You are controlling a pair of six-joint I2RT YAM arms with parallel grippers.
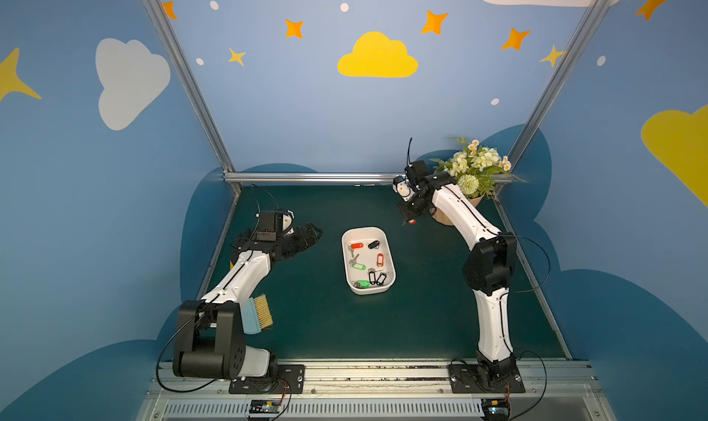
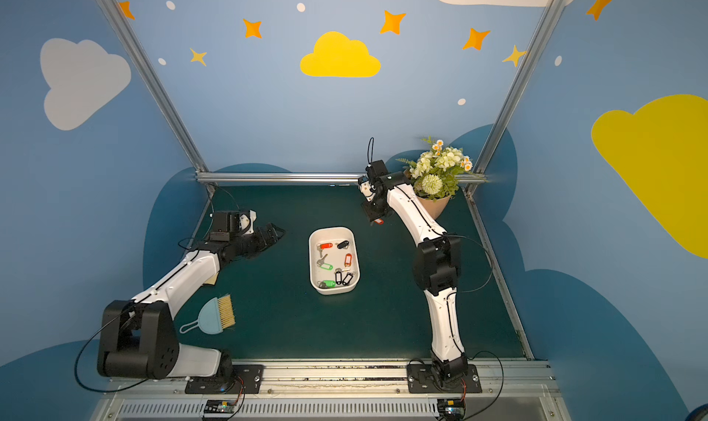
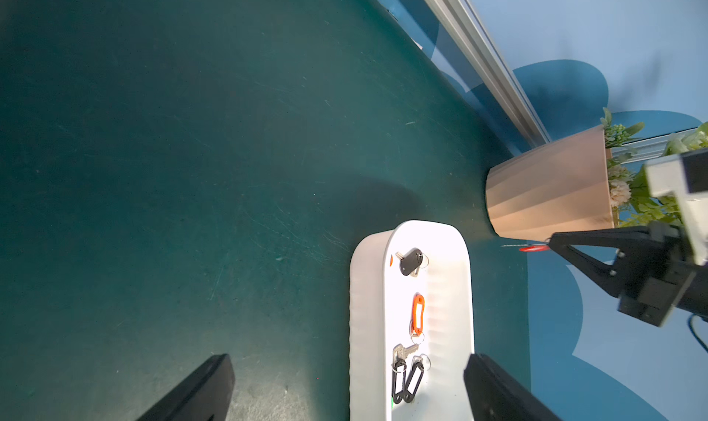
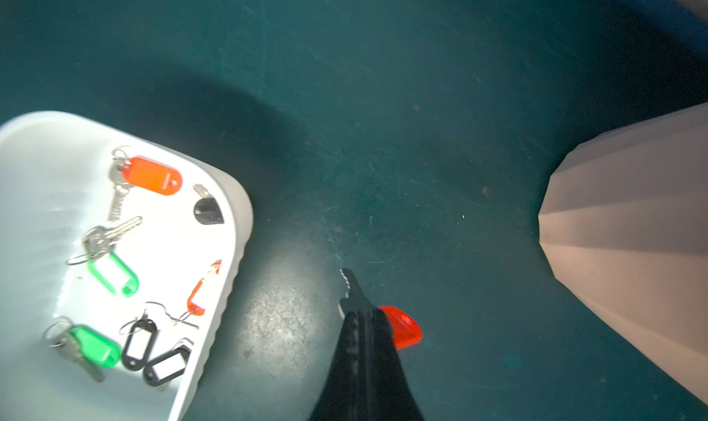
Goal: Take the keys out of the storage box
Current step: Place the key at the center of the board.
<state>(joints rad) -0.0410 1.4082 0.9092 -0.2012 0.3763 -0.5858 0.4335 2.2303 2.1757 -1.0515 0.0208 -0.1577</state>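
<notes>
Looking down from above, where do the keys [image 1: 357, 245] sit?
Describer: Most of them lie loose in the storage box [image 1: 364, 230], a white tub on the green surface [image 1: 306, 323]. One red-tagged key [image 4: 402, 327] is out of it, pinched in the right claw [image 4: 358, 315], which is closed on it above bare surface, between the tub and a peach flower pot [image 4: 632, 227].
Listener: And the left claw [image 1: 308, 234]?
Describer: It hovers beside the tub on the opposite side, jaws spread wide, holding nothing.
Listener: How should this step go?
Describer: My judgement: bring the red-tagged key low before letting go, clear of pot and tub wall, so it neither bounces nor slides. Then lift straight up.
</notes>
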